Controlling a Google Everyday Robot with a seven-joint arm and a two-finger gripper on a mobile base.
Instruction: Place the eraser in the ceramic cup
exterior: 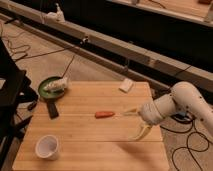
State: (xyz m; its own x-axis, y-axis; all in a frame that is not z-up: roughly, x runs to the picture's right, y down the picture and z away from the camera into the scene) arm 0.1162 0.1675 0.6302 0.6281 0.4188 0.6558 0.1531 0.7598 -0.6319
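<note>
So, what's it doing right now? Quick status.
Gripper open, empty, over table, right side. Eraser flat beside green dish, outside ceramic cup. Orange stick lies between gripper and eraser.

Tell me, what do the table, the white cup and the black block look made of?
Table: wood, pale matte planks with visible seams. White cup: probably glazed ceramic, smooth and plain; plastic is possible. Black block: dull and flat, perhaps rubber; unclear. The tool hangs open over the table's right side, beside the orange stick, holding nothing.
</note>
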